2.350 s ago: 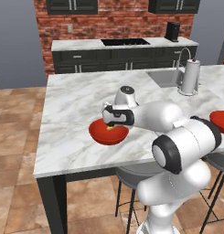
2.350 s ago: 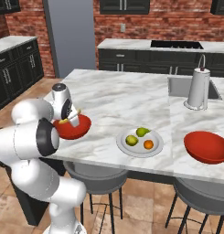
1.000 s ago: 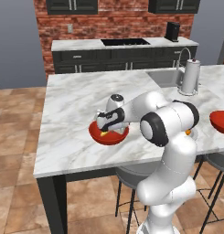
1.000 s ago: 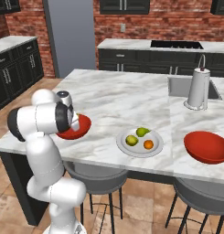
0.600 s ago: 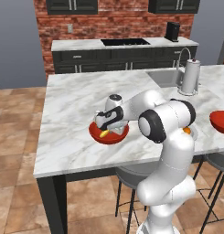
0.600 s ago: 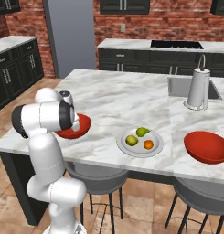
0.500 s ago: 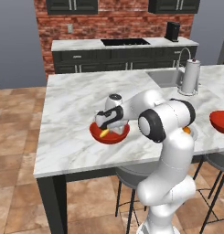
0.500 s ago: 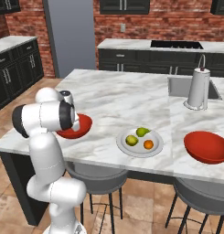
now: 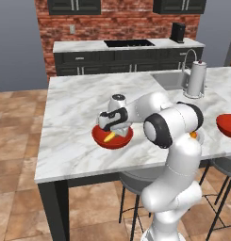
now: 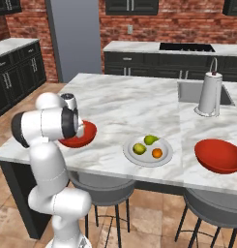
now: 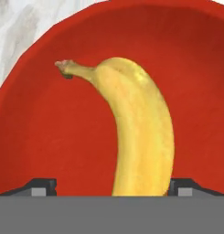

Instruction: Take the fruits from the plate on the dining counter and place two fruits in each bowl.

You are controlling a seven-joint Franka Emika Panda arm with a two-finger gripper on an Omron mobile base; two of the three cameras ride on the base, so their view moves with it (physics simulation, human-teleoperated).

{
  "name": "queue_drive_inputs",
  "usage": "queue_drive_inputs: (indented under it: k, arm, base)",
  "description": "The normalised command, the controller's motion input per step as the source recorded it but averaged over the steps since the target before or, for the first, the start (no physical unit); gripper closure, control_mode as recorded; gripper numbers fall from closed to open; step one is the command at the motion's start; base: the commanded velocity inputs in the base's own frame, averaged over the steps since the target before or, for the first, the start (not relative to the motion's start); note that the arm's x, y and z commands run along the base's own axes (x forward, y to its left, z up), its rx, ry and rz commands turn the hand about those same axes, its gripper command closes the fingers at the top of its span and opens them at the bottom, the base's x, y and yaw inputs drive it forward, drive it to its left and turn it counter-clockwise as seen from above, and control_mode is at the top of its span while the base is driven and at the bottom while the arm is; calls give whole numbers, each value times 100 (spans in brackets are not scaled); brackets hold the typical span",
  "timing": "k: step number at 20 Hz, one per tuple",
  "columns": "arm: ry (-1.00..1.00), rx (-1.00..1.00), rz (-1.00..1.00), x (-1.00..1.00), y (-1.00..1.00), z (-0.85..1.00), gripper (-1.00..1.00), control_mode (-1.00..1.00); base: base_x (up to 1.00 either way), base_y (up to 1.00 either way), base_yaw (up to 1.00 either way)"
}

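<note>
Opened within the last second: hand, shut a moment ago over the left bowl, now with fingers spread wide either side of the banana and gripping nothing. Banana let go, lying in that red bowl, stem end pointing away from the hand, yellow showing against the bowl floor from the left base view too. Barely shifted otherwise, arm low over the bowl at the near left part of the worktop.

First fruit delivered, by the look of it. Left on the plate near the middle of the near edge: two yellow-green fruits and an orange one, close together. Right bowl, well apart to the right, seemingly without fruit. One more fruit wanted in the left bowl, two in the right. Probably next: lift clear without nudging the banana, then over to the plate.
</note>
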Motion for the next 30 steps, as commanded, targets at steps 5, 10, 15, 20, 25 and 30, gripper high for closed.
queue_drive_inputs:
  k: [5,10,15,20,25,30]
  arm:
    - [0,0,0,-26,-18,37,-100,-100]
    - [0,0,0,-51,-53,40,-100,-100]
    - [0,0,0,-57,-70,32,-100,-100]
    - [3,0,0,-47,-85,12,-100,-100]
    - [5,0,0,-34,-94,-1,-100,-100]
    - [5,-2,0,-18,-94,-4,-100,-100]
  base:
    - [0,0,0]
    - [0,0,0]
    - [0,0,0]
    - [0,0,0]
    - [0,0,0]
    - [0,0,0]
